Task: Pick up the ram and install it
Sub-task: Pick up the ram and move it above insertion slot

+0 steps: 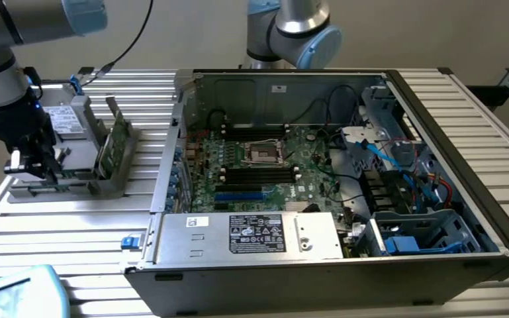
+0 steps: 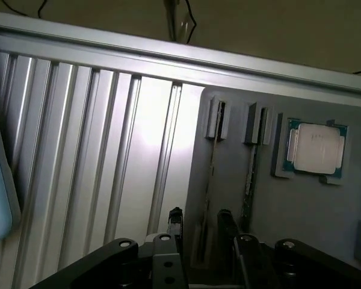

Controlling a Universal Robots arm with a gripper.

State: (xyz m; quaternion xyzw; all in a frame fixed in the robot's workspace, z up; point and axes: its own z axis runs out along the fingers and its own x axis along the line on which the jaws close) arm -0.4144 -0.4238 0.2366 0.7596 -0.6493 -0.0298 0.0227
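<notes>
Ram (image 2: 207,186) edge-on in grey holder (image 2: 301,229), between fingers (image 2: 175,221) of open gripper (image 2: 200,214), nine o'clock of case (image 1: 272,89) in exterior view

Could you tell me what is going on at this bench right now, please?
A robot arm is working at a grey parts holder on the slatted table, to the exterior view's left of an open computer case. Its gripper is open above the holder, fingers lined up on either side of a ram stick that stands on edge in its slot, not yet gripped. A second stick and a CPU chip sit beside it.
</notes>
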